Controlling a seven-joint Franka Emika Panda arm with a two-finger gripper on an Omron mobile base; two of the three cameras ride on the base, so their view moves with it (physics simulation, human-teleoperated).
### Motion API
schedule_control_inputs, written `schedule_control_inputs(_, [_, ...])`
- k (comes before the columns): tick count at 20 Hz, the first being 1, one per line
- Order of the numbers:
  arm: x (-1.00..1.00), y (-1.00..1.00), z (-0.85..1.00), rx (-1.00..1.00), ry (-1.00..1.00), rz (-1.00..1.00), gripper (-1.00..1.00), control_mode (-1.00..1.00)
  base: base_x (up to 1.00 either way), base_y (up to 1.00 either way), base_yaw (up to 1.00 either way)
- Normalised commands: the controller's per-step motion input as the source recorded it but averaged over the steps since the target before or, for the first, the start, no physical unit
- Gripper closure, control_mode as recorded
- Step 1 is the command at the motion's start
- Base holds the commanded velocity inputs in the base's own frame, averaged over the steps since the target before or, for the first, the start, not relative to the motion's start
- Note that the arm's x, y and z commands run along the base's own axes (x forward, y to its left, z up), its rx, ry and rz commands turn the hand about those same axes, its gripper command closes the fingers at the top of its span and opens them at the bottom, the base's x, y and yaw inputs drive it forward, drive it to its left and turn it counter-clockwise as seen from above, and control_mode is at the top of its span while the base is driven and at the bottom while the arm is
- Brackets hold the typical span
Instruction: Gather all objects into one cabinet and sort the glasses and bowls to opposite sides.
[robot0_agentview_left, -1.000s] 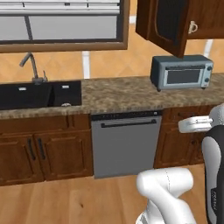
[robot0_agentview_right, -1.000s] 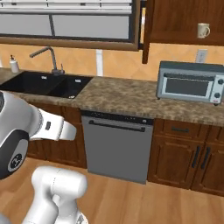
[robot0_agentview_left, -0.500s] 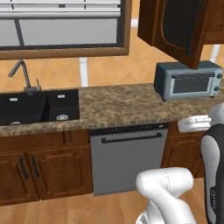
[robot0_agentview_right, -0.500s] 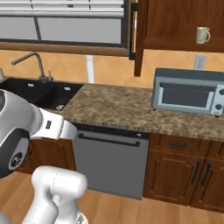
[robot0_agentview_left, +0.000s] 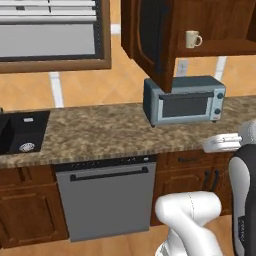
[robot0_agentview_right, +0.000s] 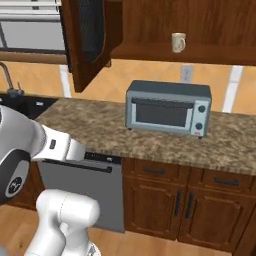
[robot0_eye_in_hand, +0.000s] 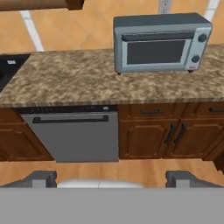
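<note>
Claw spread wide and empty, held low in front of the counter. One pale mug upright on the shelf of the open wall cabinet, above the toaster oven; same mug well right of the swung-out door. Judged as an approach toward that cabinet. Best done by stopping squarely before the shelf, raising the arm clear of oven and door, then reaching in level, jaws across the mug's body, not its handle.

Cream mug upright on cabinet shelf
</note>
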Motion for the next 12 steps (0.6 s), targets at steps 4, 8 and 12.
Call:
schedule_control_inputs(4, [0.0,0.0,0.0,0.0,0.0,0.0,-1.0,1.0,0.82,-1.0,0.0])
schedule_control_inputs(8, [0.0,0.0,0.0,0.0,0.0,0.0,-1.0,1.0,0.68,-0.49,-0.05])
schedule_control_inputs(12, [0.0,0.0,0.0,0.0,0.0,0.0,-1.0,1.0,0.97,-0.19,-0.11])
